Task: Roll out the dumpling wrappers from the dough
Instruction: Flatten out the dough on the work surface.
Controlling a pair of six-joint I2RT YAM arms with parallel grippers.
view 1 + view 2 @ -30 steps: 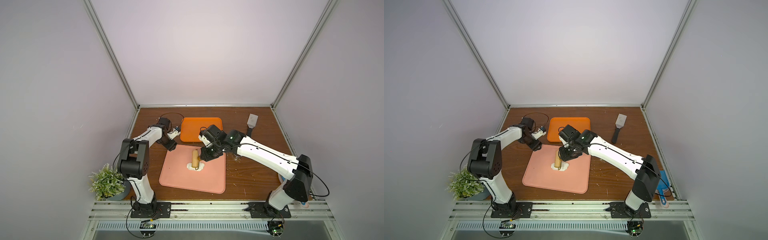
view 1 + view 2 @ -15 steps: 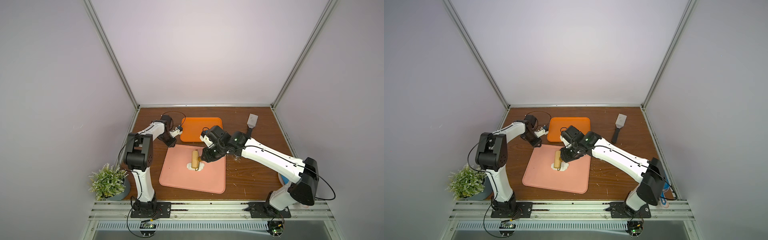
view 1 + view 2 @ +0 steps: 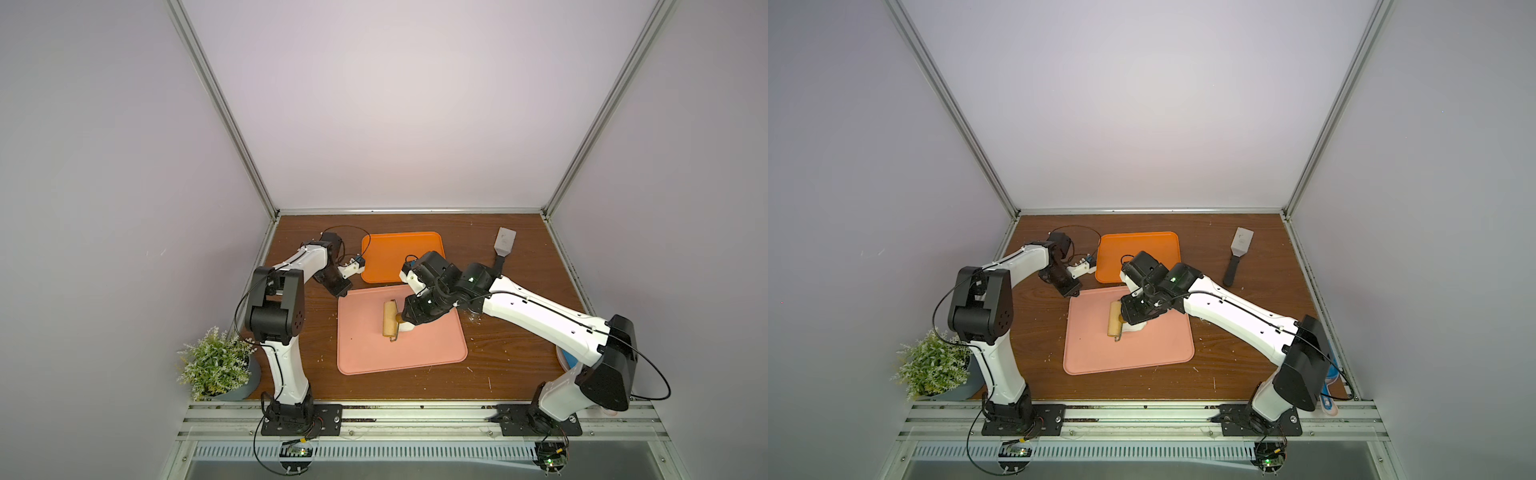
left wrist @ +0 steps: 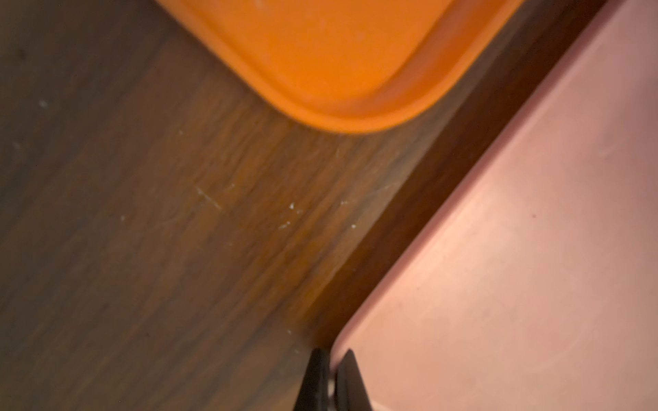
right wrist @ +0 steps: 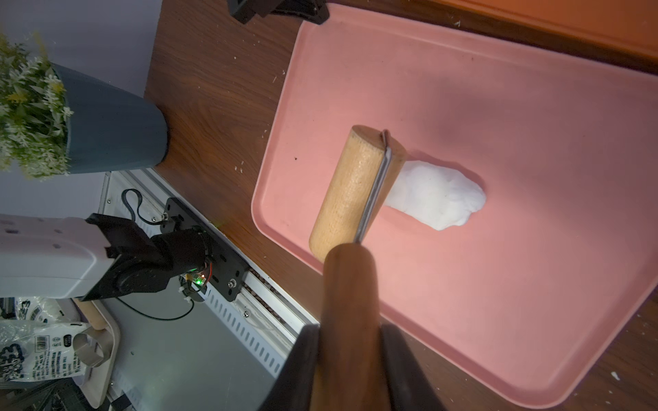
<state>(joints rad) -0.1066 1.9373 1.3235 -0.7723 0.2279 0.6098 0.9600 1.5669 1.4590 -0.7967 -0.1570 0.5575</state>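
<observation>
Since a second ago the left gripper point(image 3: 341, 292) has closed together. In both top views it bites the upper-left corner of the pink tray point(image 3: 365, 357), and the right gripper point(image 3: 409, 318) half hides the dough point(image 3: 408, 328) beside the roller point(image 3: 390, 319). In the blurred left wrist view, its fingers point(image 4: 350, 380) pinch the tray rim at the bottom edge; in the right wrist view, the jaws clamp the roller handle at the bottom, with the dough point(image 5: 434, 194) mid-frame beyond them, partly under the drum.

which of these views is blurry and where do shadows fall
Left wrist view: soft throughout, orange tray and table smeared. Right wrist view: rolling pin and dough sharp, handle by the lens blurred, shadow on the pink tray. Both top views: sharp, evenly lit.
</observation>
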